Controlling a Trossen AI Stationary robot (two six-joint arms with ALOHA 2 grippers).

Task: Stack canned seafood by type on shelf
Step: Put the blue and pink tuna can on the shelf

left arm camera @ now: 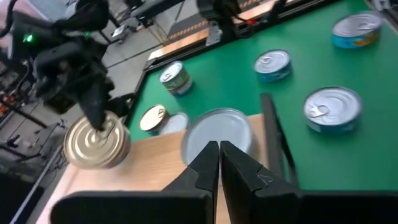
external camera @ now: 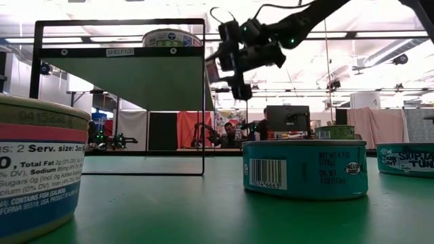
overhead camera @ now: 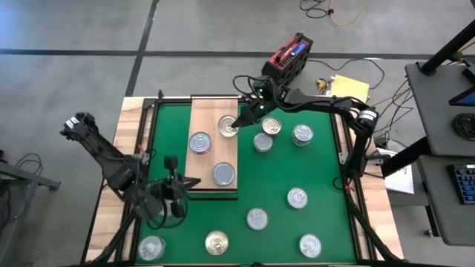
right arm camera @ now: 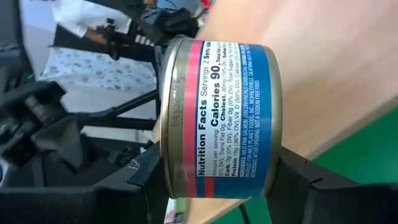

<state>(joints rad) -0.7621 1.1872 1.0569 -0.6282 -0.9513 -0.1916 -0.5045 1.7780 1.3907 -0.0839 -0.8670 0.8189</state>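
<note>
The shelf [overhead camera: 214,111] is a light wooden board on the left part of the green mat. Two silver-lidded cans [overhead camera: 200,142] [overhead camera: 224,173] stand on it. My right gripper [overhead camera: 240,120] is over the shelf's far end, shut on a gold-lidded can [overhead camera: 227,125] with a blue and red label [right arm camera: 236,112]. My left gripper [overhead camera: 175,197] hovers shut at the shelf's near left corner, touching nothing. In the left wrist view its fingers [left arm camera: 219,158] point at the nearer silver can [left arm camera: 217,130]. My right gripper clamps the gold-lidded can between its two flat ends, one finger [left arm camera: 96,106] on the lid [left arm camera: 111,134], the other beneath, out of sight. The fingers [right arm camera: 140,177] come about level from the table's far right. The can sits lid up over the shelf. Whether it rests there, I cannot tell.
Several more cans stand on the mat: three right of the shelf [overhead camera: 272,126] [overhead camera: 262,142] [overhead camera: 302,134] and more along the near side [overhead camera: 257,218] [overhead camera: 217,242] [overhead camera: 151,248]. A black and red box [overhead camera: 291,58] sits beyond the far edge. Two cans [external camera: 305,166] [external camera: 37,169] loom in the low view.
</note>
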